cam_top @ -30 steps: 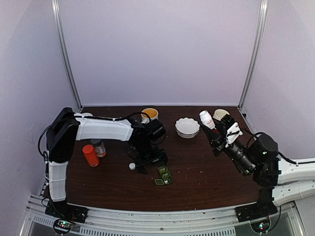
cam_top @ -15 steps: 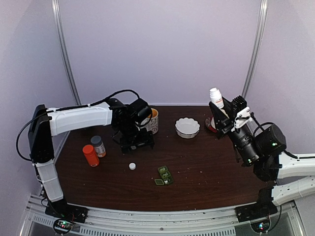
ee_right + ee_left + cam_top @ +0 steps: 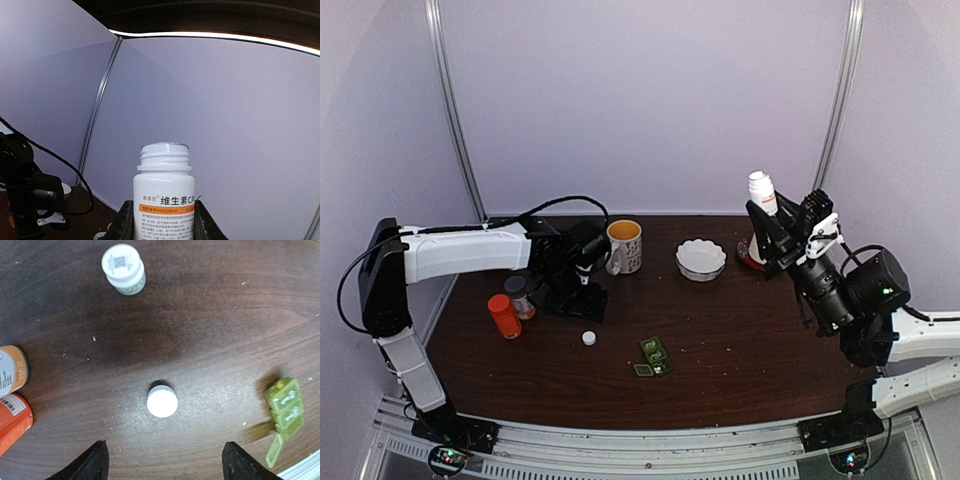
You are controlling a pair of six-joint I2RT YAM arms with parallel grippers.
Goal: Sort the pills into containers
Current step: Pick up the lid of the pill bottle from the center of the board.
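1. Tabletop: carries all items except the raised bottle.
2. Right end effector: jaws closed on the lower body of the white bottle, which is raised, upright and uncapped.
3. Left end effector: jaws wide apart and empty, hovering over the white cap.
4. Pill box: on the tabletop to the right of the left end effector, and well below and left of the right one. One lid appears open, but which one is unclear.

Step in hand: fetching the white cap.

Next move: lower the left end effector, then close its jaws on the white cap.
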